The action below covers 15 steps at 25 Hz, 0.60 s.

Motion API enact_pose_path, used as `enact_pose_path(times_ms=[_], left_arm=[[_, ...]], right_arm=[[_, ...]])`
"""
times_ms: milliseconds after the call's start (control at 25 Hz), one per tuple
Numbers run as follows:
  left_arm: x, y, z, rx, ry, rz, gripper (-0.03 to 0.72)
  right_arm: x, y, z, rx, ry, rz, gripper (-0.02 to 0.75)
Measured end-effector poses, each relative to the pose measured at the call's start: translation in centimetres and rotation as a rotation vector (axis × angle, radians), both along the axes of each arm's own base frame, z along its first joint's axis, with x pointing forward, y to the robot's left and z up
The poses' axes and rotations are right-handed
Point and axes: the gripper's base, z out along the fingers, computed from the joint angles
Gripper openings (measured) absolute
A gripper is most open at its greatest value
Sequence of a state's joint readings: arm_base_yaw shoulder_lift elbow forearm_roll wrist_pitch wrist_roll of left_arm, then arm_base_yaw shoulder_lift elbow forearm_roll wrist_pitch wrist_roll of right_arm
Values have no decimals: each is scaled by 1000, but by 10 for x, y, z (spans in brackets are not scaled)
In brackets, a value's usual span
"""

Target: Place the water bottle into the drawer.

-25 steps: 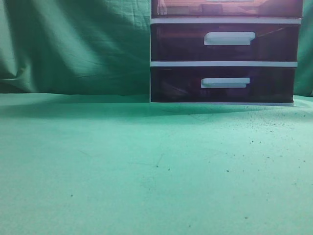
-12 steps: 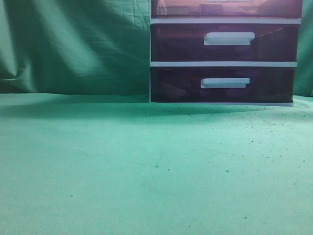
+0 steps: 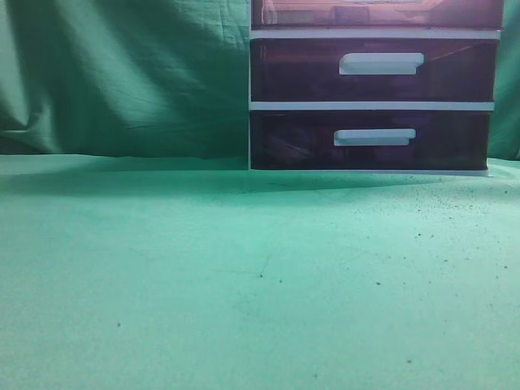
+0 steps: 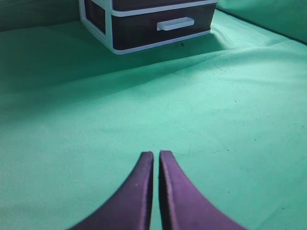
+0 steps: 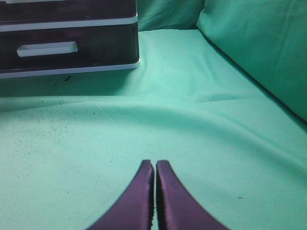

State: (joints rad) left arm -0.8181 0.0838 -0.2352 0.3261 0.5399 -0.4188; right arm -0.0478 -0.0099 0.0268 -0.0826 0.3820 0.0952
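The drawer point(image 3: 378, 12) is the uppermost, lighter pinkish-brown see-through one of the white-framed chest point(image 3: 372, 106); only its lower strip shows at the top edge of the exterior view. Blurred shapes show through its front; I cannot tell what they are. No water bottle is plainly visible in any view. My left gripper point(image 4: 156, 153) is shut and empty over bare green cloth, well short of the chest point(image 4: 110, 28). My right gripper point(image 5: 155, 162) is shut and empty over the cloth, the chest point(image 5: 72, 23) far ahead to its left. Neither gripper shows in the exterior view.
Two darker purple drawers with white handles point(image 3: 380, 62) point(image 3: 374, 137) sit below the top one, both closed. Green cloth point(image 3: 244, 276) covers the table and hangs as a backdrop point(image 3: 122, 73). A raised green fold point(image 5: 259, 43) stands at the right.
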Motion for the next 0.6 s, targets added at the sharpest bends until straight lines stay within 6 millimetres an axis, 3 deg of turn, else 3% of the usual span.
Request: enact_pose_path(times_ms=[480, 600], left_arm=[[0, 0, 0, 0, 0, 2, 0], [0, 6, 2, 10, -43, 72, 0]], right_arm=[[0, 0, 0, 0, 2, 0, 0], [0, 0, 0, -2, 2, 1, 0]])
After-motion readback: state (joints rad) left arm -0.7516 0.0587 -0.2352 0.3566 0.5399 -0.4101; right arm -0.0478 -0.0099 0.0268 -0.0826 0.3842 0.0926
